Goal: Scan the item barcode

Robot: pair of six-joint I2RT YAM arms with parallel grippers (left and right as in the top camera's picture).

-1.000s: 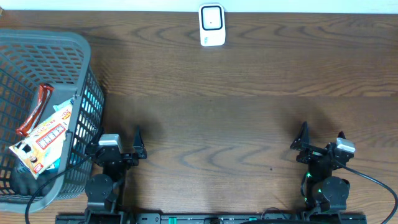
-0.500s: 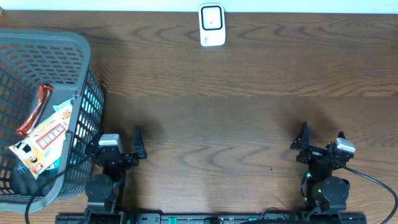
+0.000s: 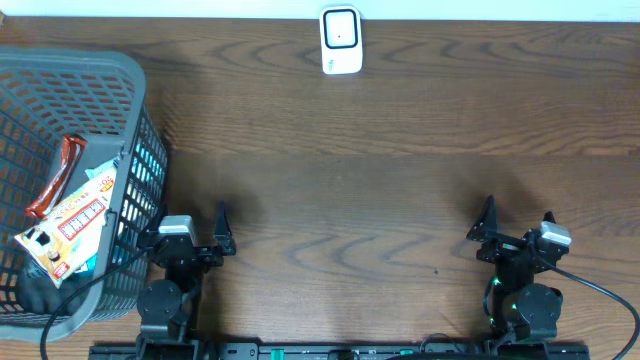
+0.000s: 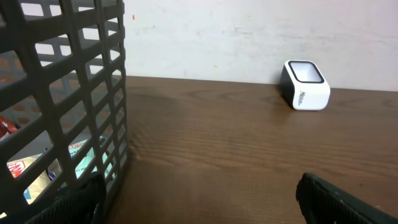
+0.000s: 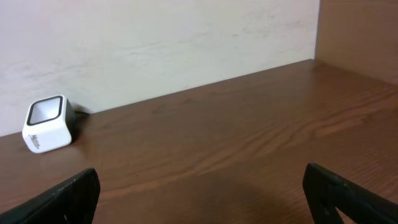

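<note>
Woodgrain in dark brown covers the whole tabletop [image 3: 380,170], matte, with long wavy figure running across it. Along its far edge stands a pale, scuffed wall [image 4: 249,31]; from the right wrist view a brown panel [image 5: 360,31] closes off the far right corner. The white scanner [image 3: 341,40] sits at the middle of that far edge, just beside the wall. A grey mesh basket [image 3: 150,190] occupies the left end, holding an orange-and-white snack packet [image 3: 70,225] with a red packet [image 3: 55,178] beside it. The left gripper [image 3: 190,222] rests near the basket's side, jaws spread wide and holding nothing. The right gripper [image 3: 518,222], well apart at the near right, is likewise spread and bare.
</note>
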